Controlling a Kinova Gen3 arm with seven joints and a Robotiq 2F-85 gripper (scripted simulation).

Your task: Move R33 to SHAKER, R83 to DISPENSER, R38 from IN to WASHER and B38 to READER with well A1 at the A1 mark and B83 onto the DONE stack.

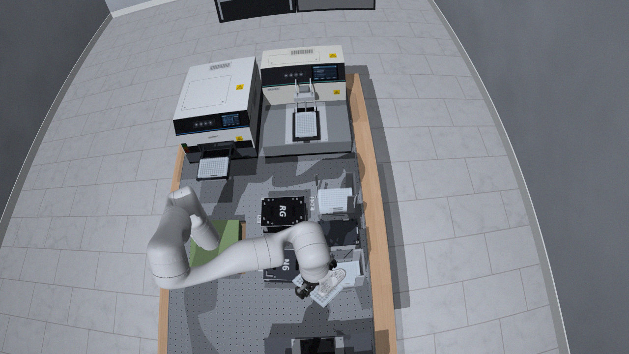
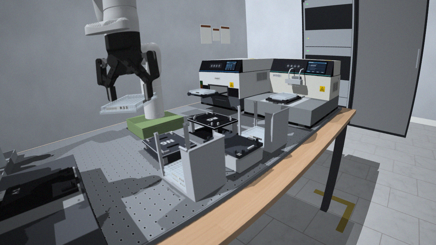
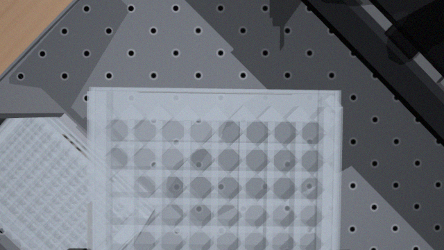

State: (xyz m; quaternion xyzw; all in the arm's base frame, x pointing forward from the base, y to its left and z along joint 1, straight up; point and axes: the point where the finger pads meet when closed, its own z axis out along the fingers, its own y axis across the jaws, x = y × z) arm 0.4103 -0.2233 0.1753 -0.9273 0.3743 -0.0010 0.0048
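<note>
Washer (image 1: pixel 327 96) (image 2: pixel 329 80): one, far right, a plate on its bed.

Dispenser (image 2: pixel 65 219): one, near left, its dark bed without a plate.

IN (image 1: pixel 361 264) (image 2: pixel 208 170) and DONE (image 1: pixel 350 180) (image 2: pixel 277 128): two deep racks, IN nearer, DONE farther right, plates low in both.

Shaker (image 1: pixel 338 231) (image 2: pixel 240 146): one, by its place between the racks; bed dark, no plate on it. The likely destination.

Gripper (image 1: pixel 318 277) (image 2: pixel 130 99): one, closed on the long sides of R33, about mid-length, fingers spread wide.

R33 (image 1: pixel 323 300) (image 2: pixel 127 102) (image 3: pixel 215 173): one clear, many-welled plate, labelled at a short end. Held aloft, left of IN, turned askew to the racks and touching none of them. Handling, by judgement: light, stiff, slick-walled, apt to crack if squeezed hard or knocked. Contents: cannot tell; best kept level in case of liquid. Best hold: low on both long sides, at the middle, so neither end dips. Wants squaring to the shaker, A1 to its mark, clear of IN's posts, then a gentle lowering inside the locators before release.
</note>
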